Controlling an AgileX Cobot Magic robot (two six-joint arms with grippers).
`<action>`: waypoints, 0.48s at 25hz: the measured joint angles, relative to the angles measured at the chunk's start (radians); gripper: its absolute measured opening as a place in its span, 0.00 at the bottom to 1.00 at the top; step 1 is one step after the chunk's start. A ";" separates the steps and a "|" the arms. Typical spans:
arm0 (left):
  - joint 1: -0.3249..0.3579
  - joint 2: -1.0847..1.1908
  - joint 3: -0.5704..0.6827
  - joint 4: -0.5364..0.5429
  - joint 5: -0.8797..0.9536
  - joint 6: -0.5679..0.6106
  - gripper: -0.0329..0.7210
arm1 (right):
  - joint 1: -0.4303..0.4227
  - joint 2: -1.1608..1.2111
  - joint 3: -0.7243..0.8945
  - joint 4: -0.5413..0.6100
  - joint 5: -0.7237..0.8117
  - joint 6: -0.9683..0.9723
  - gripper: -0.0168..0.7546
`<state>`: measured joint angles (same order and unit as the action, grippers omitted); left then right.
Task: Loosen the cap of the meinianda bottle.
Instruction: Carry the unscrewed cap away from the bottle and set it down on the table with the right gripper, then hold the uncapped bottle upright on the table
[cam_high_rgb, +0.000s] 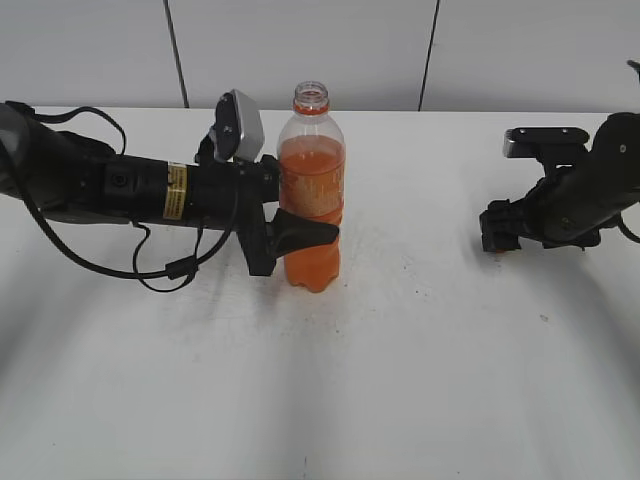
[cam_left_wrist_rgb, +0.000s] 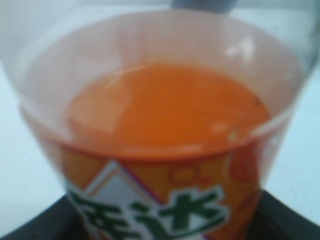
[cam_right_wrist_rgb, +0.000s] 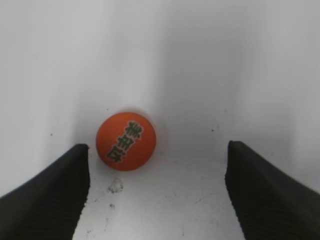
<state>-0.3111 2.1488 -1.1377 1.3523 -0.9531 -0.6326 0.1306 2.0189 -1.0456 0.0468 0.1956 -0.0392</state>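
The meinianda bottle (cam_high_rgb: 312, 190) stands upright in the middle of the white table, with its neck open and no cap on it. My left gripper (cam_high_rgb: 300, 235) is shut on its waist from the left. The left wrist view shows the bottle (cam_left_wrist_rgb: 165, 115) close up, with the dark jaws of the left gripper (cam_left_wrist_rgb: 165, 222) at the lower corners. The orange cap (cam_right_wrist_rgb: 126, 141) lies on the table top-up, with dark lettering on it. My right gripper (cam_right_wrist_rgb: 157, 152) is open just above the table, with the cap between its fingers, near the left one and not touching it. In the exterior view the right gripper (cam_high_rgb: 496, 232) is far right of the bottle.
The white table (cam_high_rgb: 400, 380) stretches around the bottle, with small dark specks and a scuff near the cap. A grey panelled wall (cam_high_rgb: 300, 50) runs behind the table. Black cables hang from the left arm (cam_high_rgb: 120, 185).
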 joint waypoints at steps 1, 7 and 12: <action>0.000 0.000 0.000 0.000 0.000 0.000 0.61 | 0.000 -0.005 0.000 0.000 0.013 0.000 0.85; 0.000 0.000 0.000 0.000 0.000 0.000 0.67 | 0.000 -0.073 0.000 0.000 0.029 0.000 0.83; 0.001 0.000 0.000 0.011 0.007 0.000 0.86 | 0.000 -0.116 0.000 0.000 0.048 0.000 0.82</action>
<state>-0.3104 2.1488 -1.1377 1.3635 -0.9462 -0.6326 0.1306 1.9030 -1.0456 0.0468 0.2436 -0.0392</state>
